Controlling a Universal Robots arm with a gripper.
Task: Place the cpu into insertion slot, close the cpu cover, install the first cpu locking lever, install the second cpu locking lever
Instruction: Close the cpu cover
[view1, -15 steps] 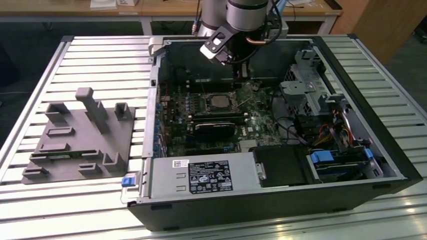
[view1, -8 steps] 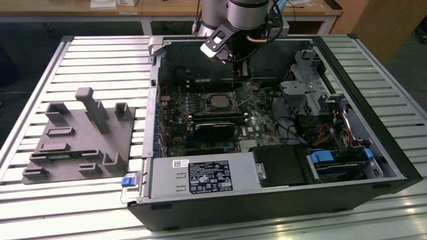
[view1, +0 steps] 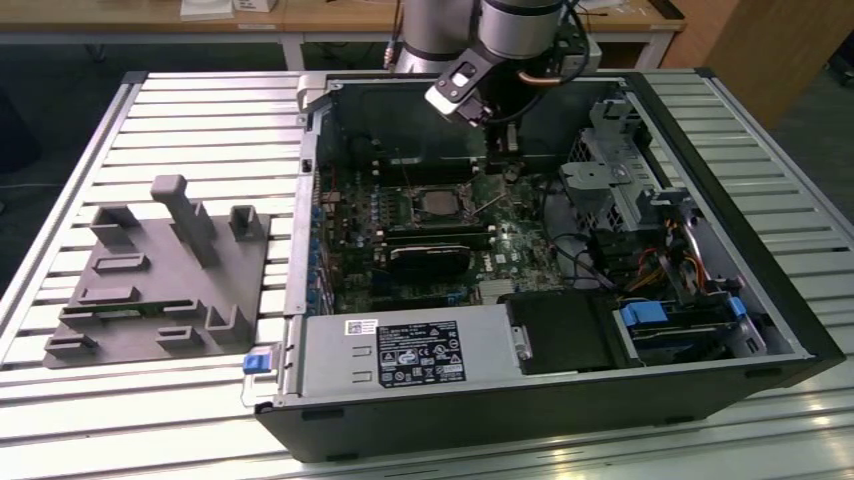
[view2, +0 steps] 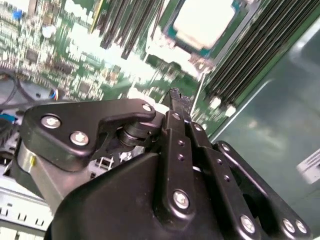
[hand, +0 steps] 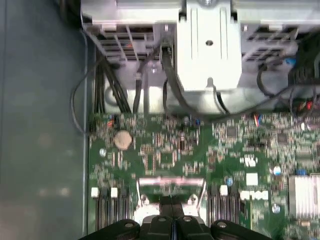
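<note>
The cpu (view1: 434, 203) (view2: 202, 20) lies flat in the insertion slot (view1: 404, 207) on the green board, pale face up. The silvery cpu cover (view2: 167, 30) frames it, and its hinge plate (hand: 170, 186) sits just ahead of my fingertips. A thin metal locking lever (view1: 495, 203) (view2: 201, 92) stands up at an angle beside the socket, on the exterior view's right. My gripper (view1: 509, 160) (view2: 174, 96) (hand: 173, 212) hangs inside the case just behind and right of the socket, close to that lever. Its black fingers are pressed together, with nothing visible between them.
The open computer case (view1: 787, 330) lies on a slatted table. Long black memory slots (view2: 125, 25) flank the socket. A silvery drive cage (view1: 614, 180) (hand: 207, 45) with cables stands close by. The power supply (view1: 400, 355) is at the front, and a grey parts fixture (view1: 160, 270) at the exterior view's left.
</note>
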